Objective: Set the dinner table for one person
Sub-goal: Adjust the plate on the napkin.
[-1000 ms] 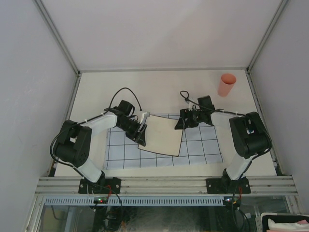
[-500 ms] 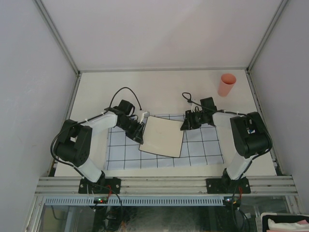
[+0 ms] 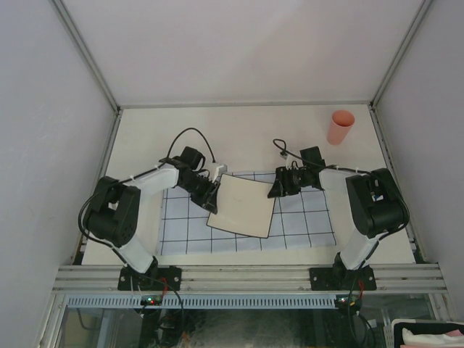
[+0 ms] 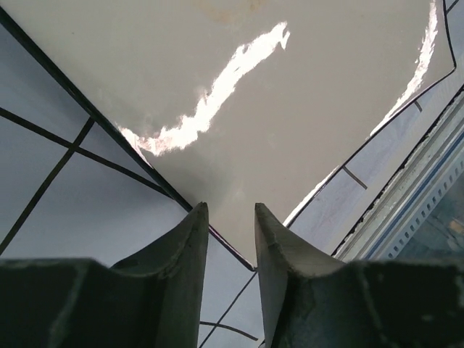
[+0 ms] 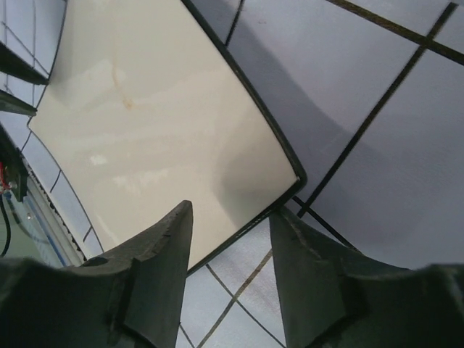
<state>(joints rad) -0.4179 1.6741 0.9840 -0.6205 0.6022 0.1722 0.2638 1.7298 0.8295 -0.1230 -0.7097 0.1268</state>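
Observation:
A square cream plate (image 3: 243, 204) with a thin dark rim lies flat on the light-blue grid cloth (image 3: 304, 225), which is spread on the dinner table (image 3: 239, 138). My left gripper (image 3: 214, 194) is at the plate's left corner. In the left wrist view its jaws (image 4: 228, 206) stand narrowly apart, with the corner of the plate (image 4: 275, 109) between them. My right gripper (image 3: 273, 190) is at the plate's upper right corner. Its jaws (image 5: 232, 206) stand wider apart over the edge of the plate (image 5: 159, 123), and cloth (image 5: 377, 130) shows in the gap.
A pink cup (image 3: 340, 127) stands upright at the table's back right, near the grey rail and the wall. The arm bases and a metal rail line the near edge. Pale walls close in the left, right and far sides.
The plate has shifted a little on the cloth. The right gripper drew back to the right, then returned to the corner. The left gripper edged up along the plate's left side.

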